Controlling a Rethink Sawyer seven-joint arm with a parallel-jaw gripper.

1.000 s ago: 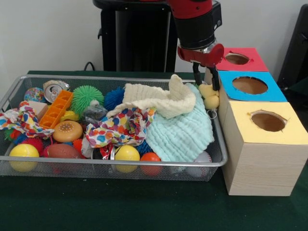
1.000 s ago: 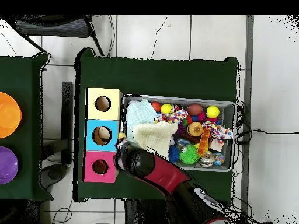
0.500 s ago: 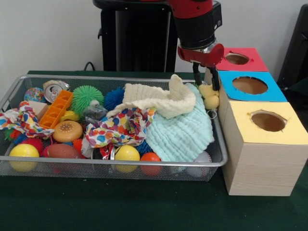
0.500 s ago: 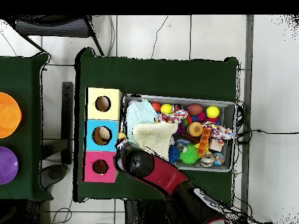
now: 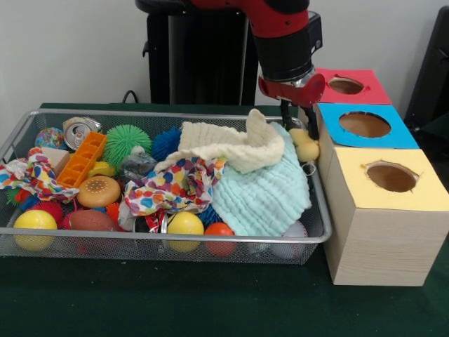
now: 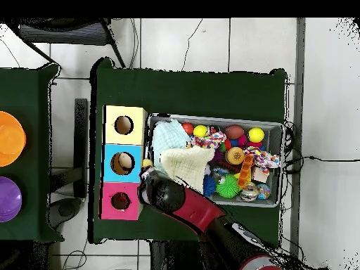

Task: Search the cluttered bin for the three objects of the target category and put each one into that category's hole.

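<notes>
My gripper (image 5: 298, 126) hangs over the right end of the wire bin (image 5: 168, 239), just left of the blue box (image 5: 365, 140). Its black fingers (image 5: 285, 114) are open around a pale yellow lumpy toy (image 5: 304, 145) that rests on the bin's rim. From overhead the arm covers the gripper, and only a bit of the yellow toy (image 6: 147, 164) shows beside the blue box (image 6: 112, 163). The red box (image 5: 361, 95) and the yellow box (image 5: 379, 225) flank the blue one, each with a round hole on top.
The bin holds a mint cloth (image 5: 263, 193), a cream cloth (image 5: 231, 144), a spotted cloth (image 5: 175, 186), several balls, a green spiky ball (image 5: 126, 140), an orange tray (image 5: 82, 159), a toy burger (image 5: 99, 190) and a can (image 5: 76, 130).
The arm has dropped a little. Nothing in the bin has moved.
</notes>
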